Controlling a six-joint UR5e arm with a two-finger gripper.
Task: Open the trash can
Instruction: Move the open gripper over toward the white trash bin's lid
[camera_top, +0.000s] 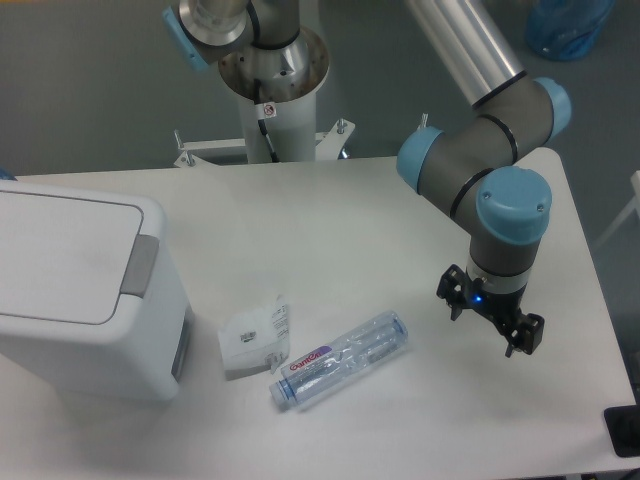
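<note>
White table: one shut trash can, one bottle, one packet

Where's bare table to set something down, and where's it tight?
Free: the wide back strip between the trash can and the arm's elbow, and the front right corner below the gripper. Crowded: front centre, where the white packet and the clear plastic bottle lie side by side, right next to the trash can's side.

pink label on plastic bottle, lettering unreadable, packet print illegible
</note>
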